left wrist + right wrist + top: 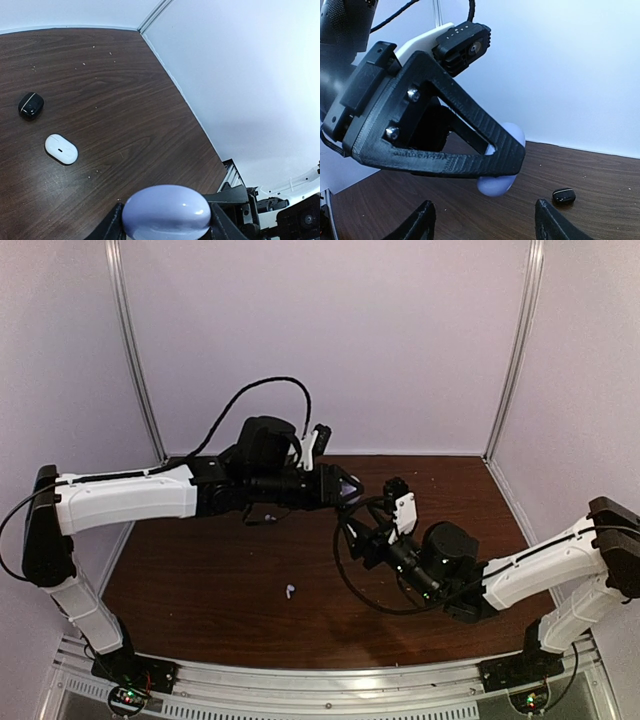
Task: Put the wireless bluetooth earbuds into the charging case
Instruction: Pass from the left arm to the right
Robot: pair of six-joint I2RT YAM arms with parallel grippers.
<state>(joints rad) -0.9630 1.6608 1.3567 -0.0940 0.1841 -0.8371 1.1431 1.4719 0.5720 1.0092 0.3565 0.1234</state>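
My left gripper (350, 489) is shut on a pale lavender pebble-shaped charging case (166, 212), closed, held above the table. In the right wrist view the case (496, 184) shows behind the left gripper's black finger (470, 125). My right gripper (485, 225) is open and empty, just below and facing the held case; in the top view it (352, 528) sits close under the left gripper. One small white earbud with a stem (290, 591) lies on the table nearer the front. Another earbud shows just below the left arm in the top view.
A small black case (31, 105) and a white oval case (61, 148) lie closed on the brown wooden table (125, 100); the black one also shows in the right wrist view (564, 196). White walls enclose the table at the back and sides.
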